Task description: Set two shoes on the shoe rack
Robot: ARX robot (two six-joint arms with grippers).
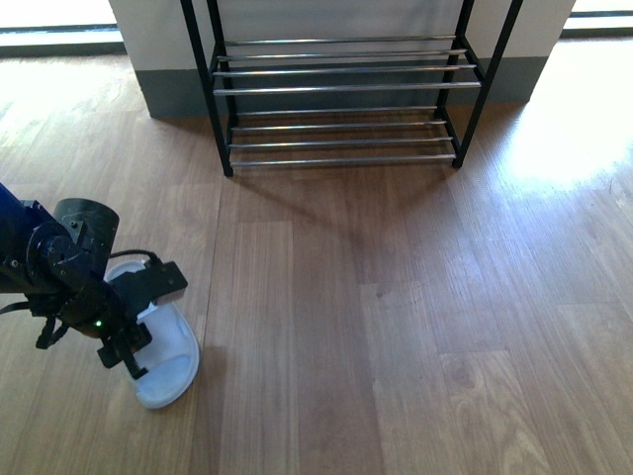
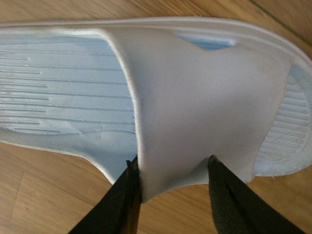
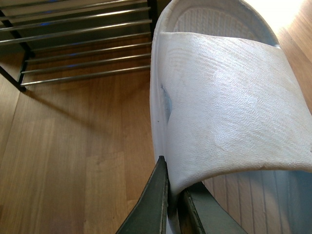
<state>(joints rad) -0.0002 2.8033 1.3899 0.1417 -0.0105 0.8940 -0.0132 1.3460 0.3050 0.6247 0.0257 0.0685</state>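
One pale blue slide lies flat on the wooden floor at the lower left of the front view. My left gripper is down over it and open. In the left wrist view its two dark fingers stand on either side of the edge of that slide's strap. A second pale blue slide fills the right wrist view, and my right gripper is shut on the strap's edge. The shoe rack stands against the far wall with bare chrome rods. It also shows beyond the held slide as the rack.
A wall with a grey base runs behind the rack. Wooden floor stretches between me and the rack. A bright sun patch lies on the floor at the far right. My right arm is outside the front view.
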